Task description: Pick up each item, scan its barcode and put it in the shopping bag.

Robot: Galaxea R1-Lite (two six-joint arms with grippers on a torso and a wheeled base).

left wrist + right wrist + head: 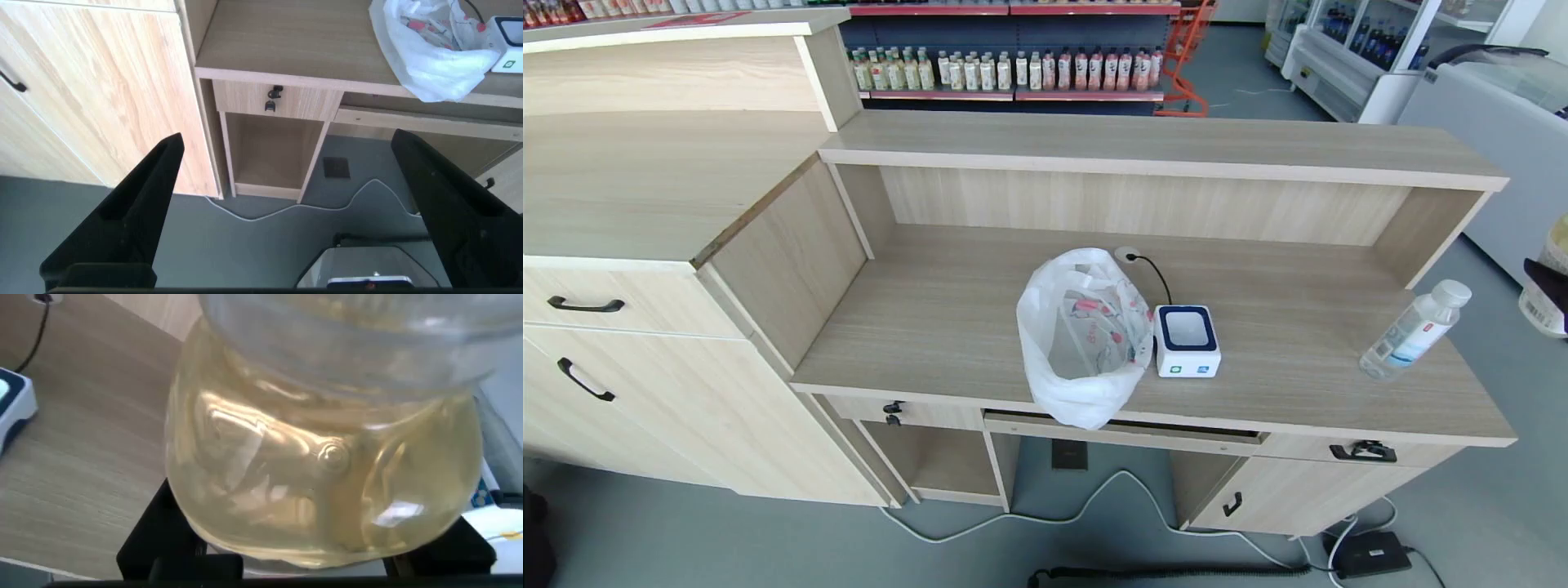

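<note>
A white plastic shopping bag (1078,335) stands open at the middle of the wooden counter (931,327), and it also shows from above (433,49). Right beside it sits the white barcode scanner (1187,339) with a dark-framed window. A clear water bottle (1413,331) stands near the counter's right end. Above the counter, my right gripper (1547,286) is shut on a bottle of yellowish liquid (327,457), whose barcode label hangs below (1539,314). My left gripper (286,220) hangs open above counter height, over the floor, with nothing between its fingers.
A raised shelf (1160,147) runs along the back of the counter, and a taller cabinet (645,188) stands to the left. The scanner's black cable (1156,273) curls behind the bag. Cables (1094,498) lie on the floor under the desk.
</note>
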